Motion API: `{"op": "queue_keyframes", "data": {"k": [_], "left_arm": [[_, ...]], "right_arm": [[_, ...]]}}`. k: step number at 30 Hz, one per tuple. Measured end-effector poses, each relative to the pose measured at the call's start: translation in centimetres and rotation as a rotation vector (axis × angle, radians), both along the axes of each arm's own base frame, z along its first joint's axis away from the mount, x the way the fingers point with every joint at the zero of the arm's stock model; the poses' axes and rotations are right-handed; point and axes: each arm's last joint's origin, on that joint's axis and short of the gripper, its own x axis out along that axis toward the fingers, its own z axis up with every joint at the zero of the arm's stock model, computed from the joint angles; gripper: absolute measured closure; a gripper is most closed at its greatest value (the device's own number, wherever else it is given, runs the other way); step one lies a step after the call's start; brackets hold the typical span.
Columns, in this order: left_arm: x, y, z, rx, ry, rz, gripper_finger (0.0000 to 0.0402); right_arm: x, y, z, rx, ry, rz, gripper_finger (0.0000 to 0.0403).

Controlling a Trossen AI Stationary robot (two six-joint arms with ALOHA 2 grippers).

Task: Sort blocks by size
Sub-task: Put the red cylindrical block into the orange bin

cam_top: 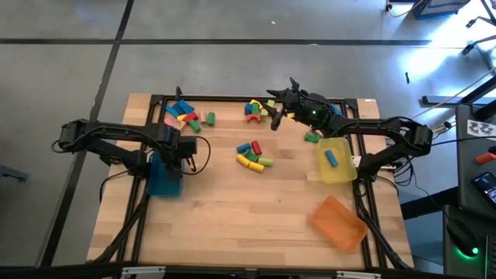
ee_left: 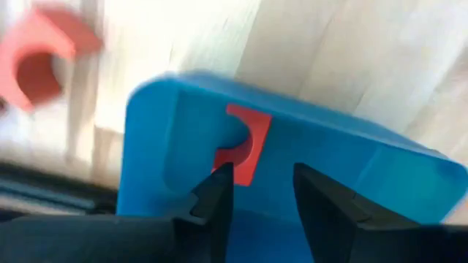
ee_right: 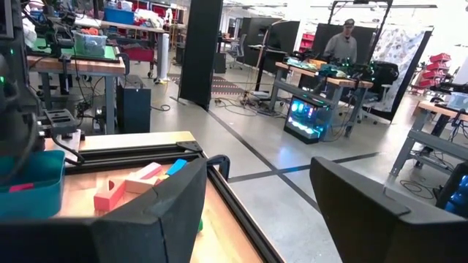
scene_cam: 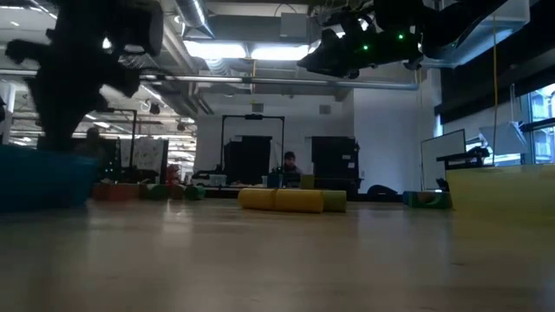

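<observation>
Over the blue tray (cam_top: 164, 180) at the left edge of the surface hangs the left pincer (ee_left: 259, 191), its jaws parted with nothing between them. A red arch (ee_left: 241, 146) lies flat on the tray floor just beyond the fingertips — dropped there, I'd judge, though the wrist view is blurred and I can't swear the near finger is clear of it. The sensible thing now is to lift straight up before swinging away, so a finger doesn't drag the arch back out over the low wall.

Across the surface the right pincer (cam_top: 277, 105) is raised near the far rail, jaws wide open and empty. It sits just beside the cluster of blocks (cam_top: 256, 110) at the far middle. Another cluster (cam_top: 184, 113) sits at the far left, and a third (cam_top: 253, 156) lies mid-surface, yellow cylinders and a green one among them. A lone green block (cam_top: 311, 137) rests near the yellow tray (cam_top: 338, 171), which already holds a blue block (cam_top: 331, 157). The orange tray (cam_top: 339, 223) toward the near right looks empty.

Most pieces are still loose, so the sort is early. For the next pick, I'd take a block at the edge of a cluster, come down square on its flat sides, and keep the other arm well apart — the two clusters at the far rail leave little room for both arms at once.
</observation>
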Motion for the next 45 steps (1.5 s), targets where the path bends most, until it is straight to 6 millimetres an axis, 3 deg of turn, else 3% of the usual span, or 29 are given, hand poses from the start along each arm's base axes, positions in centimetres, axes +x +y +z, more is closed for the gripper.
{"op": "queue_keyframes", "data": {"k": [8,14,20,30,34,39,45], "left_arm": [[1.6,1.5,3.7,0.162,-0.143,-0.054,0.0278],[1.9,3.1,4.0,0.307,-0.163,-0.091,0.0278],[3.1,4.6,4.0,0.368,-0.292,-0.063,0.0279],[5.5,4.9,5.2,0.457,-0.571,-0.050,0.0279],[6.1,4.6,4.5,0.488,-0.664,-0.079,0.0279],[6.0,4.2,2.7,0.498,-0.718,-0.085,0.0279],[5.8,3.7,0.9,0.502,-0.774,-0.085,0.0279]], "right_arm": [[0.0,0.0,0.0,0.000,0.000,0.000,0.0155],[0.0,0.0,-0.1,0.004,0.010,0.000,0.0155],[0.0,0.0,-0.3,0.011,0.025,0.000,0.0155],[0.0,0.0,-1.1,0.046,0.107,0.000,0.0155],[-0.1,0.1,-1.9,0.085,0.181,0.001,0.0155],[-0.5,0.4,-3.6,0.271,0.289,0.026,0.0155],[-0.2,2.4,-4.7,0.419,0.361,0.055,0.0155]]}}
